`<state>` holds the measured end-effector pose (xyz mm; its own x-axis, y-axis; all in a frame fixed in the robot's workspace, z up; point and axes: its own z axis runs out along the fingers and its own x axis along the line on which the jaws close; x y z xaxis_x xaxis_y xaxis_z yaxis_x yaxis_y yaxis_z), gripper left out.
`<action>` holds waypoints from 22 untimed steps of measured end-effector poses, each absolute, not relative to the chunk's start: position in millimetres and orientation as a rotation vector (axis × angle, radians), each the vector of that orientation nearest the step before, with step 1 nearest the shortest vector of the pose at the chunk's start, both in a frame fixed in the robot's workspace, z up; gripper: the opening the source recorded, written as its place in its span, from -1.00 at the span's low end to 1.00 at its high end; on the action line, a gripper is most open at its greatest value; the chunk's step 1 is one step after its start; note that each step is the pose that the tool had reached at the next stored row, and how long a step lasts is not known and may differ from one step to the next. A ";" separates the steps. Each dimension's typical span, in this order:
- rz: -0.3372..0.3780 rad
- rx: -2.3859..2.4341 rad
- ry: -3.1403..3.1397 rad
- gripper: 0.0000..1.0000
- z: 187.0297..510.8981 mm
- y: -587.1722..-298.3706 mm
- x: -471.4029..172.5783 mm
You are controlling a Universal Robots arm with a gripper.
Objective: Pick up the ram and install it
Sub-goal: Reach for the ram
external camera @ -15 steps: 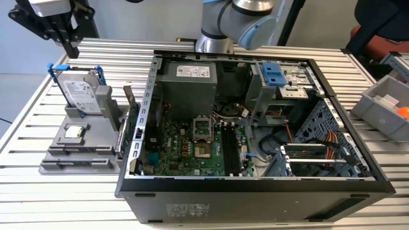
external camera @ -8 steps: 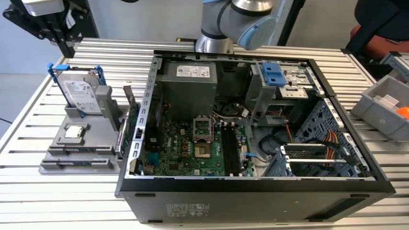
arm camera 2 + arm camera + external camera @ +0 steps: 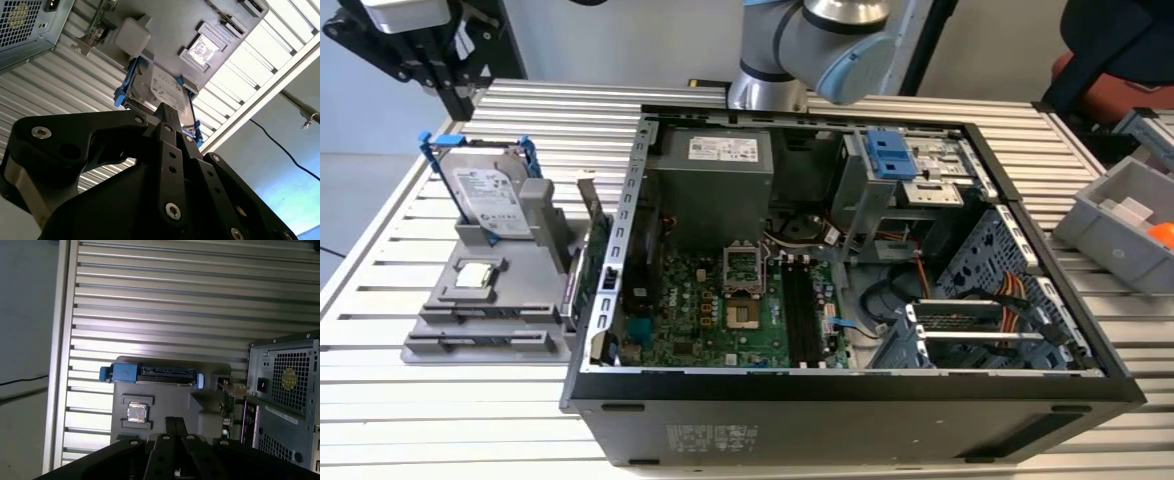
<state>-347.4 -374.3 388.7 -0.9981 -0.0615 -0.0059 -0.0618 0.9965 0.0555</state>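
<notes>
The gripper [image 3: 175, 420] hangs over the grey holder [image 3: 165, 400], fingers pressed together and empty. The ram [image 3: 494, 341], probably the dark strip slotted edge-up for grasping, sits there. Beyond it, the memory slots [image 3: 798, 310] lie exposed.

No print can be read in any view. In the exterior view a white label [image 3: 491, 203] covers the face of the upright hard drive [image 3: 498, 165], its lines too fine to make out (the same label [image 3: 167, 90] is no clearer in the second wrist view). A pale sticker [image 3: 720, 148] lies on the power supply [image 3: 710, 195], and a white block of print [image 3: 711, 437] stands on the near panel of the computer case [image 3: 881, 425]; neither is legible. In the first wrist view a round gold sticker [image 3: 289, 378] sits behind the power supply's grille, and the processor chip [image 3: 136, 412] bears only faint marks.
</notes>
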 end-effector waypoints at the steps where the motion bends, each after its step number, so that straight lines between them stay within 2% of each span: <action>1: 0.087 -0.097 3.135 -1.00 388.7 -374.6 -347.6; 22: 0.087 -0.087 3.135 -1.00 388.0 -390.3 -350.5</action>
